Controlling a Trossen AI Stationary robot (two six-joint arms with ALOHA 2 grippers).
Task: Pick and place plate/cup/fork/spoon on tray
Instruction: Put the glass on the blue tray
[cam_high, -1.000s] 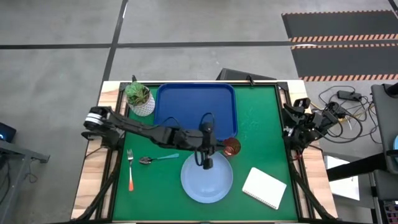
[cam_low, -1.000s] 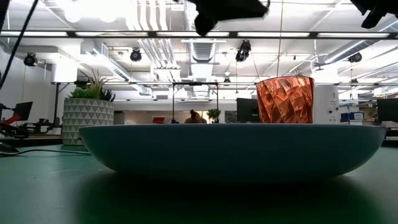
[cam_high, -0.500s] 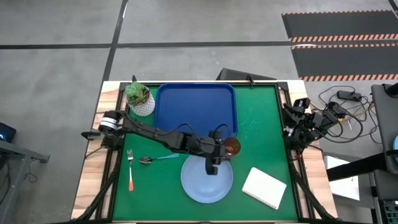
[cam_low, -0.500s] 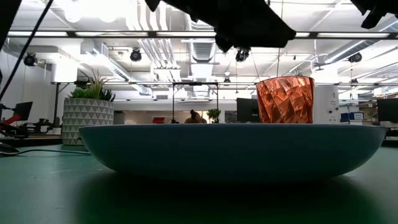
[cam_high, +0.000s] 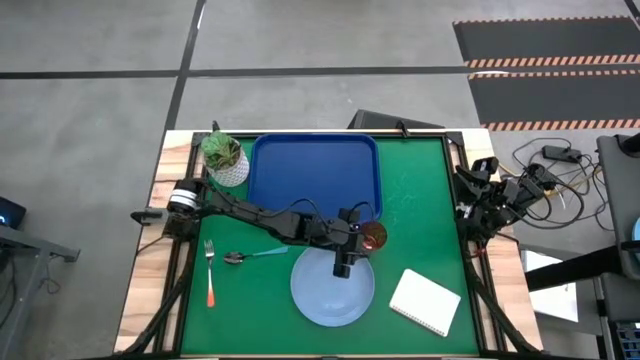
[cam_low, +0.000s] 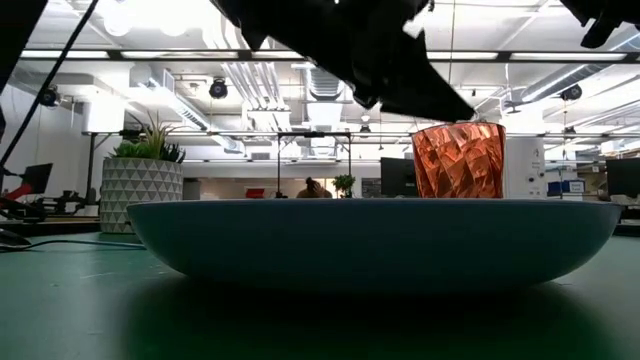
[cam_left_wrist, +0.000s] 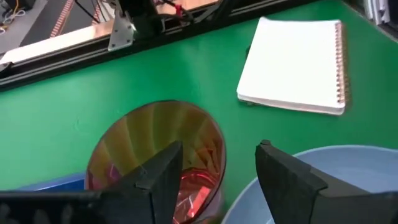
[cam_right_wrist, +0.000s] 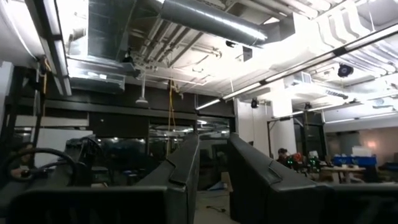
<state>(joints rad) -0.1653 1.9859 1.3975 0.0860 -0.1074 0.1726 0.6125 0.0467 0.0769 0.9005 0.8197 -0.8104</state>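
Note:
The red cup (cam_high: 373, 236) stands upright on the green mat, between the dark blue tray's (cam_high: 315, 175) near right corner and the pale blue plate's (cam_high: 332, 290) far rim. My left gripper (cam_high: 347, 262) hangs open just above the cup (cam_left_wrist: 155, 149). One finger (cam_left_wrist: 163, 177) is over the cup's mouth, the other (cam_left_wrist: 283, 180) over the plate (cam_left_wrist: 348, 180). The fork (cam_high: 210, 276) and the spoon (cam_high: 254, 255) lie flat on the mat at the left. My right gripper (cam_right_wrist: 214, 168) waits at the table's right edge (cam_high: 470, 205), slightly open with nothing between its fingers.
A white pot with a green plant (cam_high: 225, 158) stands at the tray's far left corner. A white spiral notepad (cam_high: 425, 302) lies near the front right, also seen in the left wrist view (cam_left_wrist: 292, 65). The low view shows the plate (cam_low: 370, 240) in front of the cup (cam_low: 458, 160).
My left gripper has gone from over the plate's far rim toward the table's right edge and down, closing in on the cup. Its fingers have opened wide. The cup and the plate stay where they were.

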